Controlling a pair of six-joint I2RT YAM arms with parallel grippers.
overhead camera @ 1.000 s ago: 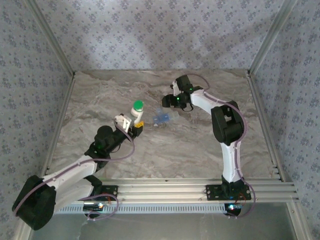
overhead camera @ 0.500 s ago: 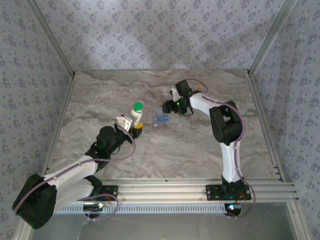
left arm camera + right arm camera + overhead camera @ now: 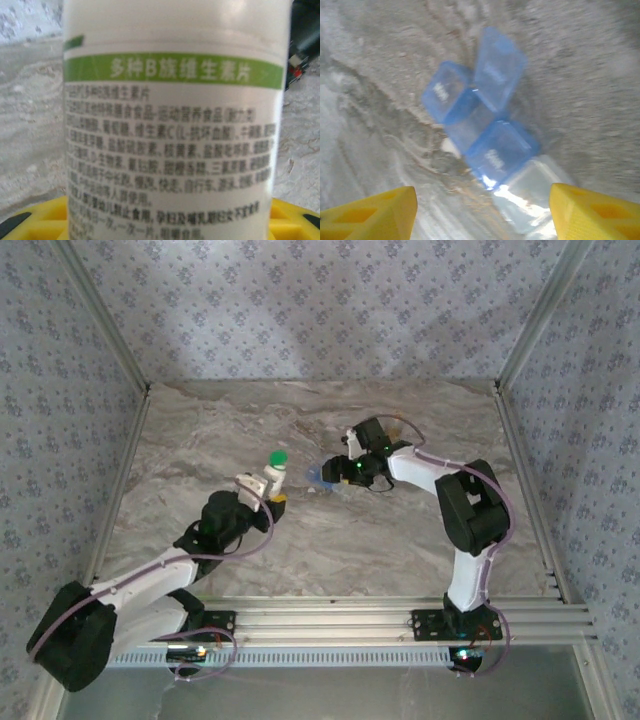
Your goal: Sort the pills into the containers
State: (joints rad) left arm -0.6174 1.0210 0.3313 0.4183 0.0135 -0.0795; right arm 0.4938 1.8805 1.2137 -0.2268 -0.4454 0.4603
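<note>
Where the pill box lies: the pill box [image 3: 325,476] sits flat near the middle of the bench [image 3: 200,430], just in front of the right claw [image 3: 340,474] and to the right of the bottle, apart from it.
Box state: one lid [image 3: 499,67] stands flipped up near the far end. Two compartments, one on each side of the open one, show shut blue lids, and the nearest part looks clear. The view is too blurred to tell whether any pills are inside.
Right claw: spread, with one yellow finger [image 3: 375,215] on each side of the box's near end, pinching nothing.
Left claw: the left claw [image 3: 268,492] is pinching the bottle [image 3: 175,125] low on its body. The green cap [image 3: 278,457] is on and uppermost.
How the box should handle: probably light, thin, stiff plastic that is slick on the smooth bench. A sideways nudge would likely make it skate or spin. The hinges look thin, so a raised lid may flop shut or strain if pushed.
Where to take the box: across its short width, on the side walls of a shut compartment and not on a lid. Pressing down on a shut lid would also steady it.
How the bottle should handle: rigid and light, with a glossy label that may slip in a loose pinch.
Progress, judged: early. The cap is on and nothing has been poured yet.
</note>
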